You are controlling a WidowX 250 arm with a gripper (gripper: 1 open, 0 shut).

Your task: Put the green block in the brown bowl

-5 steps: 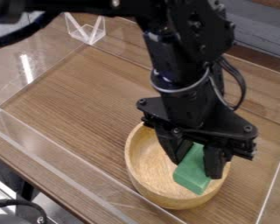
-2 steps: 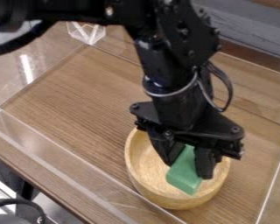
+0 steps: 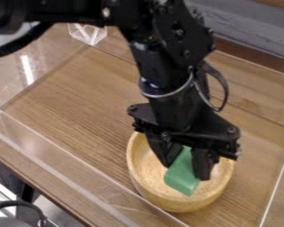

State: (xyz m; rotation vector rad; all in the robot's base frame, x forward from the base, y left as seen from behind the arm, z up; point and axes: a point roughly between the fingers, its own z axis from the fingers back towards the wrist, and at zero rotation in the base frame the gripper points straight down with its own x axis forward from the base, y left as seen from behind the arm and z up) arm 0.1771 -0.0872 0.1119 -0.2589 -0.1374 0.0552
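The green block (image 3: 183, 175) is a small bright green slab, tilted on end between the black fingers of my gripper (image 3: 187, 166), which is shut on it. Block and gripper hang inside the hollow of the brown bowl (image 3: 147, 183), a round light wooden bowl at the lower middle of the camera view. The block's lower end is close to the bowl's floor; whether it touches I cannot tell. The arm reaches down steeply from the upper left and hides the bowl's far rim.
The bowl stands on a wood-grain tabletop (image 3: 85, 97) enclosed by clear plastic walls (image 3: 38, 133). A small clear stand (image 3: 88, 34) sits at the back left. Dark cables hang beside the wrist.
The gripper and green block have shifted slightly left and lower inside the bowl. The grip is unchanged.
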